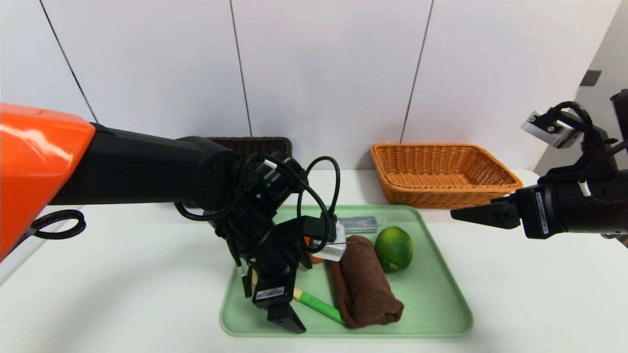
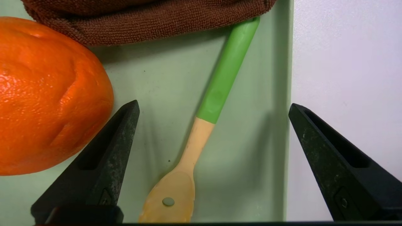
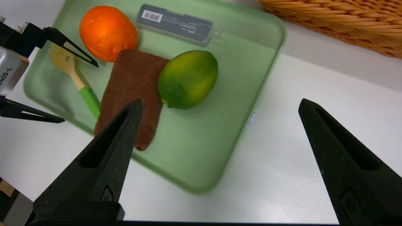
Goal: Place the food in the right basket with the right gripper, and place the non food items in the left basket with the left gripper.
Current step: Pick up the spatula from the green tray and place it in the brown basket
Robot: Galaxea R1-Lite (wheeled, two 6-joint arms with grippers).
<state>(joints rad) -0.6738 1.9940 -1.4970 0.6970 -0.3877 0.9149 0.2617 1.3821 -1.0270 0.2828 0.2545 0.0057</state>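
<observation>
A green tray (image 1: 431, 304) holds an orange (image 3: 107, 31), a green lime (image 1: 393, 247), a rolled brown towel (image 1: 365, 289), a wooden spoon with a green handle (image 2: 220, 84) and a grey barcoded case (image 3: 176, 24). My left gripper (image 1: 270, 306) points down over the tray's front left corner, open, with the spoon between its fingers and the orange (image 2: 47, 94) just outside one finger. It touches nothing. My right gripper (image 1: 471, 215) hovers open and empty above the table, right of the tray, in front of the right basket (image 1: 441, 196).
The dark left basket (image 1: 255, 144) stands at the back, mostly hidden behind my left arm. The white table (image 1: 515, 294) stretches on both sides of the tray. A white panelled wall closes the back.
</observation>
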